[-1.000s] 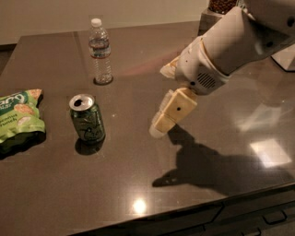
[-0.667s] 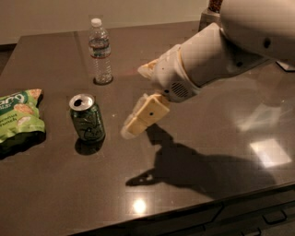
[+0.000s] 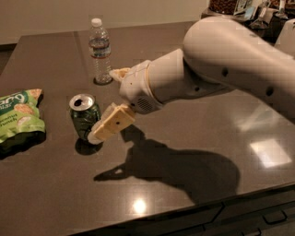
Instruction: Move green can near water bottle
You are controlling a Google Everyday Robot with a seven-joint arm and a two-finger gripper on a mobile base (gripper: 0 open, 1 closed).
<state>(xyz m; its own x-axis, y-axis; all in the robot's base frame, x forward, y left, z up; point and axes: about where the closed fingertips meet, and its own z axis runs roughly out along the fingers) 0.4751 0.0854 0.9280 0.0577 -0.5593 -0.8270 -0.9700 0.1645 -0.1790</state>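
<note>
The green can (image 3: 84,116) stands upright on the dark table (image 3: 175,152), left of the middle, with its silver top open. The water bottle (image 3: 100,50) stands upright behind it, toward the table's back. My gripper (image 3: 105,104) reaches in from the right and is open. Its near finger (image 3: 110,125) is in front of the can's right side, low down, not touching it. The far finger (image 3: 119,73) points toward the bottle's base and stays apart from it. The can is not between the fingers.
A flat light-green snack bag (image 3: 18,117) lies at the left edge of the table. My white arm (image 3: 230,60) spans the right half of the table and casts a shadow on the front part. Dark objects stand at the back right corner (image 3: 239,7).
My gripper has moved left across the table toward the green can, and its near finger is now in front of the can's side. The can, bottle and bag have not moved.
</note>
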